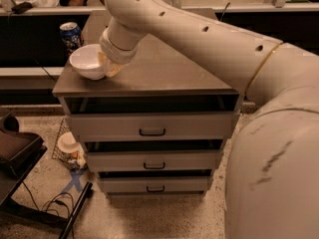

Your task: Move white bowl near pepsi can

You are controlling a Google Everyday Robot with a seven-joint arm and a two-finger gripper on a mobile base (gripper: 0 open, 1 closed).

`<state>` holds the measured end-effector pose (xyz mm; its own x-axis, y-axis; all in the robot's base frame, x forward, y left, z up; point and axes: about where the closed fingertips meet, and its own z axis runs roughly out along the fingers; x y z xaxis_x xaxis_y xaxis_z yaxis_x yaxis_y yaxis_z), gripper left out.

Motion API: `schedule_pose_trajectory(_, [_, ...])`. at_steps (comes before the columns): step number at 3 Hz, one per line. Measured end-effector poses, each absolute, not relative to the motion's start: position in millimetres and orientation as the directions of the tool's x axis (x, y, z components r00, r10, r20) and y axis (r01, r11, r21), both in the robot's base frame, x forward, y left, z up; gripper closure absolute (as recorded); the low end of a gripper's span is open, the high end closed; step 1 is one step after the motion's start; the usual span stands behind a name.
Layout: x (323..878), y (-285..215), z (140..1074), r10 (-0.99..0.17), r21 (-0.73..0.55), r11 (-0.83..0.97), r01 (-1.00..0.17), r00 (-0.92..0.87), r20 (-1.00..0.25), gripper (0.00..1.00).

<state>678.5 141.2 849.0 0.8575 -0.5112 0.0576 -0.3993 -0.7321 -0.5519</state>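
Note:
The white bowl [88,61] sits at the left edge of the brown cabinet top [164,73], upright. The blue pepsi can [71,35] stands just behind it, at the far left of the top, partly hidden by the bowl's rim. My gripper [107,66] is at the bowl's right rim, under the big white arm that reaches in from the right. It is opening at the bowl's rim.
The cabinet has three drawers with dark handles [152,132]. A wire basket with a white cup-like item [66,144] stands on the floor to the left. A dark case [15,151] lies at the far left. A counter runs behind.

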Motion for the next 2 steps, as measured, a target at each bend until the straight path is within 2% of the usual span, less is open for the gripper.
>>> schedule_pose_trajectory(2, [677.5,143.4,845.1,-0.507,-0.548,-0.735,-0.399,0.86,0.054,0.44])
